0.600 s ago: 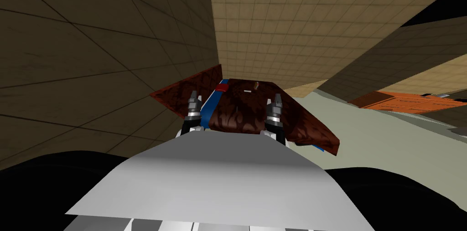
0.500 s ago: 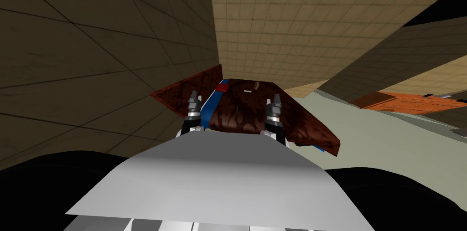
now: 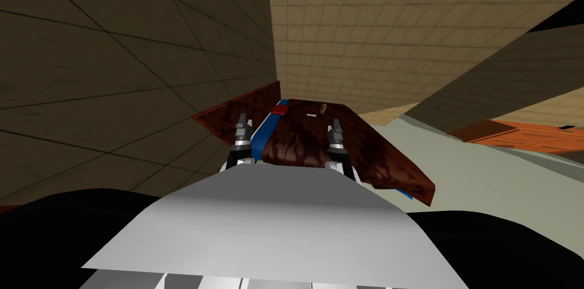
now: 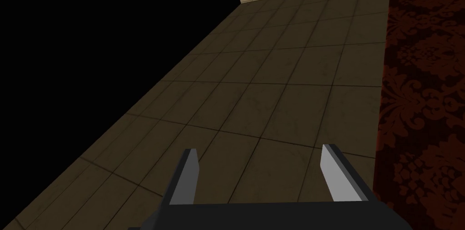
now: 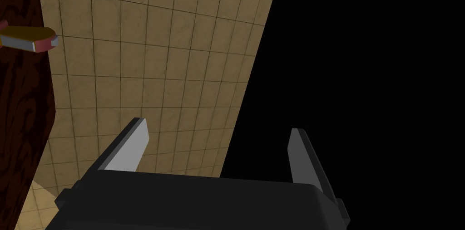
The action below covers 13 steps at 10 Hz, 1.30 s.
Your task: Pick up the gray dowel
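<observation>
Gray dowel [image 3: 311,114] small, flat on bed [image 3: 393,160], well ahead. Likely light, stiff, smooth, may roll; pinch across middle. Left gripper [image 3: 242,121], right gripper [image 3: 335,127]: fingers wide, empty.

Dark red-brown cover [image 3: 308,140], damask pattern. Blue strip [image 3: 262,136] with red patch [image 3: 278,110]. Tan gridded wall [image 3: 365,40]. Orange furniture [image 3: 530,133]. Pale grey dowel [image 3: 311,114]. Grey-green floor [image 3: 485,171]. Yellow-and-pink item [image 5: 27,40].

Tan tiled walls [image 3: 353,46], red patterned furniture [image 3: 296,143], orange cabinet [image 3: 524,131]
</observation>
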Available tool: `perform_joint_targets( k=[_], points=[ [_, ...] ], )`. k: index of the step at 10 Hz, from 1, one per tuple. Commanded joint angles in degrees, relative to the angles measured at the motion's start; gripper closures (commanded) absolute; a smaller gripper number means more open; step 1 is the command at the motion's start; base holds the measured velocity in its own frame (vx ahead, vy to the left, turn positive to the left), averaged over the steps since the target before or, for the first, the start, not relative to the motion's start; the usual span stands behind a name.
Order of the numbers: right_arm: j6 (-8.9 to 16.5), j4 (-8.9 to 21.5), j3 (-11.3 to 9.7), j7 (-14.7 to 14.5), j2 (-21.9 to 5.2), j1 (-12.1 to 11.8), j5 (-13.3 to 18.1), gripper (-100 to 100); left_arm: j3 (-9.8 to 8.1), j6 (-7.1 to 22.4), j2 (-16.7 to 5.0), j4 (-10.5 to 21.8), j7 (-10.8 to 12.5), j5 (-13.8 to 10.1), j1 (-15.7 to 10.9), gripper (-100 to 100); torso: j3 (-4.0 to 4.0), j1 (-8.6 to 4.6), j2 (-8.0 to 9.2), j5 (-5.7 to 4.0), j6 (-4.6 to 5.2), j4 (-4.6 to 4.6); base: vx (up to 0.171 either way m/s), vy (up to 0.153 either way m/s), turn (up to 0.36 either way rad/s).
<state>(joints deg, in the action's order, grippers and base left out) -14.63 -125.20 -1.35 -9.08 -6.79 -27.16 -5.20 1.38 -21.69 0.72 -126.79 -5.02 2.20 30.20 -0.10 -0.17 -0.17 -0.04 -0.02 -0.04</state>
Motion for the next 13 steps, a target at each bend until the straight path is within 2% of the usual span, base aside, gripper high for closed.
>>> perform_joint_targets(
  k=[1,2,4,5,7,8,9,10,12,13],
  points=[
    [2.86,2.33,-0.12,-0.98,-1.51,1.69,-1.32,-100,0.00,0.00,0.00,0.00,0.00,0.00,0.00,0,0.00,0.00,0.00,0.00,0.00,0.00,0.033,-0.056,0.114],
    [3.34,2.33,-0.12,-0.98,-1.51,1.69,-1.32,-100,0.00,0.00,0.00,0.00,0.00,0.00,0.00,0,-0.01,-0.06,0.00,-0.01,0.01,0.00,0.025,-0.041,0.039],
    [6.93,5.75,-0.40,-2.41,-2.53,4.35,-3.06,-100,0.00,0.00,0.00,0.00,0.00,0.00,0.00,0,0.01,0.05,0.03,0.01,0.01,0.00,0.034,-0.038,0.108],
    [7.52,5.75,-0.40,-2.41,-2.53,4.35,-3.06,-100,0.00,0.00,0.00,0.00,0.00,0.00,0.00,0,0.00,-0.03,0.00,0.00,0.01,0.00,0.032,-0.043,0.057],
    [11.36,9.04,-0.70,-4.00,-3.11,7.29,-4.98,-100,0.00,0.00,0.00,0.00,0.00,0.00,0.00,0,0.02,0.04,0.03,0.01,0.02,0.00,0.028,-0.038,0.120],
    [12.15,9.51,-0.70,-4.00,-3.11,7.29,-4.98,-100,0.00,0.00,0.00,0.00,0.00,0.00,0.00,0,0.01,0.01,0.01,0.00,0.00,0.00,0.033,-0.046,0.055],
    [14.33,11.47,-0.87,-4.86,-3.30,8.85,-5.98,-100,0.00,0.00,0.00,0.00,0.00,0.00,0.01,0,0.00,0.01,0.01,0.00,0.04,0.00,0.031,-0.049,0.063],
    [14.60,11.50,-0.87,-4.86,-3.30,8.85,-5.98,-100,0.00,0.00,0.00,0.00,0.00,0.00,0.00,0,0.00,-0.01,0.00,0.00,0.02,0.00,0.023,-0.036,0.067],
    [18.94,15.02,-1.30,-6.69,-3.52,12.11,-8.00,-100,0.00,0.00,0.00,0.00,0.00,0.00,0.00,0,0.01,0.06,0.02,0.01,0.02,0.00,0.036,-0.042,0.142],
    [19.70,15.70,-1.30,-6.69,-3.52,12.11,-8.00,-100,0.00,0.00,0.00,0.00,0.00,0.00,0.00,0,-0.02,0.00,-0.03,0.00,0.02,-0.01,0.031,-0.052,0.055]
  ],
)
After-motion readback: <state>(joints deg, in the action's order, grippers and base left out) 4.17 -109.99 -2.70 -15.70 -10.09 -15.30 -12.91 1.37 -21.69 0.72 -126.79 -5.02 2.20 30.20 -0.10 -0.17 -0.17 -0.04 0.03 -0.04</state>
